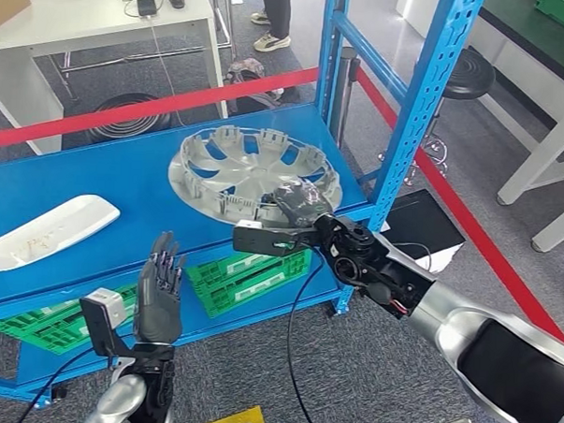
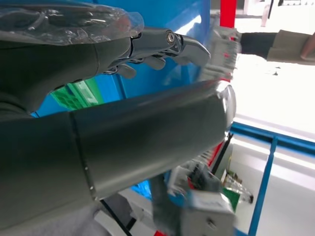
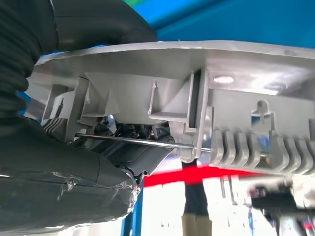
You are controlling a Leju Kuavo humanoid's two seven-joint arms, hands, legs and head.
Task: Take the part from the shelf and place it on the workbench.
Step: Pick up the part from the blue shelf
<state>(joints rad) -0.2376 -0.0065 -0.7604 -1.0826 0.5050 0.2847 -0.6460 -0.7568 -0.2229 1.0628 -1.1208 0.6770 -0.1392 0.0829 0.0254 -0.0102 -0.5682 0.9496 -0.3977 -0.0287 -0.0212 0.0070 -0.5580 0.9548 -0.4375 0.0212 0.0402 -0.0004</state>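
Note:
The part is a grey wheel cover (image 1: 245, 168) lying face down on the blue shelf board (image 1: 125, 181), toward its right end. My right hand (image 1: 301, 205) is at the cover's near rim and grips it. In the right wrist view the ribbed rim (image 3: 223, 98) runs between the thumb and the fingers (image 3: 126, 145) reaching over it into the cover. My left hand (image 1: 158, 295) is raised in front of the shelf's front edge, fingers up and apart, holding nothing. In the left wrist view its fingers (image 2: 178, 44) are stretched out toward the blue shelf.
A white curved panel (image 1: 49, 229) lies at the shelf's left end. Green boards (image 1: 248, 276) sit on the lower level. A blue upright post (image 1: 418, 105) stands right of the cover. Red barrier tape (image 1: 164, 103), a white table (image 1: 96, 21) and a black stool (image 1: 469, 74) lie beyond.

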